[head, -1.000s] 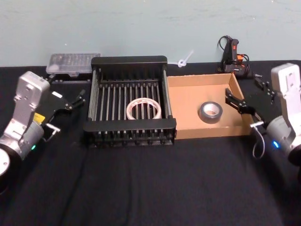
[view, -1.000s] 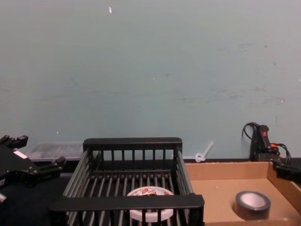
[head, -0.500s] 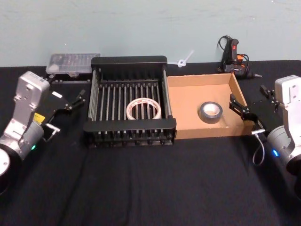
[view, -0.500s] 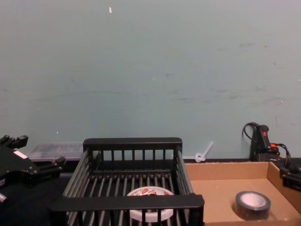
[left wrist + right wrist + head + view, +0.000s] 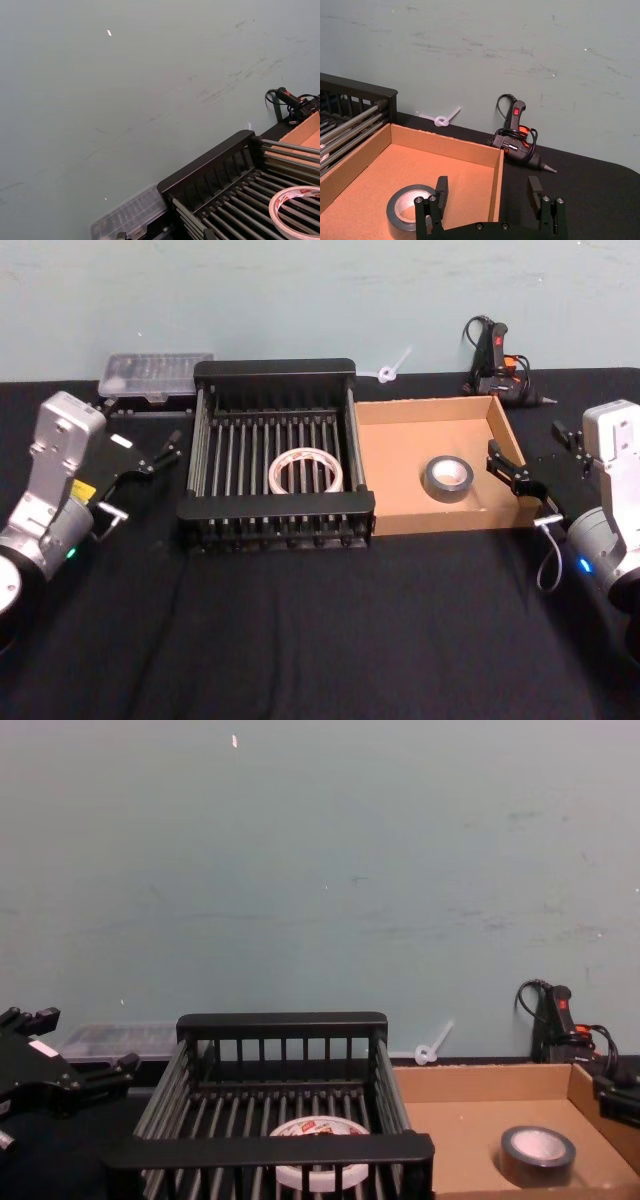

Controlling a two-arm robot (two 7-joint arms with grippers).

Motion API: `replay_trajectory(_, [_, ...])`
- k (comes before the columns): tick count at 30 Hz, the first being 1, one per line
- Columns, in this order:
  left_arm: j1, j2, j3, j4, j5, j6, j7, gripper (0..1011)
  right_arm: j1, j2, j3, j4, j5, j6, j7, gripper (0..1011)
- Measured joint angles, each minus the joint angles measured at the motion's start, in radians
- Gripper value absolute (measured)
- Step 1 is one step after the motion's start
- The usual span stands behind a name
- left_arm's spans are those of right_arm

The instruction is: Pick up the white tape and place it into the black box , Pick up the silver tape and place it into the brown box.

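white tape sits in the black box, silver tape in the brown box; right gripper spread wide, left gripper spread wide too

You can count two rolls of tape: one white tape inside the black box, and one silver tape inside the brown box. That makes two boxes, side by side. Left of the black box you have one clear plastic case. Behind the brown box sit one glue gun and one white zip tie.
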Motion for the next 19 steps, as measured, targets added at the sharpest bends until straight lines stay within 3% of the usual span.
replay_trajectory(19, [0.000, 0.000, 0.000, 0.000, 0.000, 0.000, 0.000, 1001, 0.001, 0.001, -0.002, 0.000, 0.000, 0.000, 0.001, 1002])
